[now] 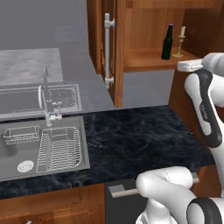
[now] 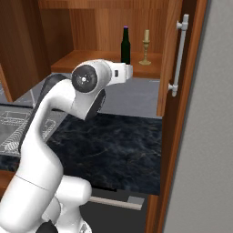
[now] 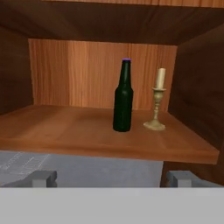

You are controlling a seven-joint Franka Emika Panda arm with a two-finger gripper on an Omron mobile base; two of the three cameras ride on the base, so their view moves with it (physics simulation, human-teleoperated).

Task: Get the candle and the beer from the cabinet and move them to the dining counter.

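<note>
The cabinet [image 3: 87,131] stands open, with a bare wooden shelf inside. On that shelf the dark green beer [image 3: 123,98] stands upright, its purple cap on top. Just right of it is the cream candle [image 3: 157,103] in its brass holder, apart from the bottle. Both also appear in the base views: beer [image 1: 167,42] [image 2: 125,45], candle [image 1: 180,43] [image 2: 145,48]. My gripper [image 3: 111,179] is open and empty, held level in front of the shelf edge and a short way back from the two things. The dining counter is out of view.
Below the cabinet runs a black marble counter [image 1: 131,140] with a steel sink [image 1: 43,148] and faucet [image 1: 46,100] to the left. The open cabinet doors with long silver handles [image 1: 107,50] [image 2: 179,54] flank the opening on both sides.
</note>
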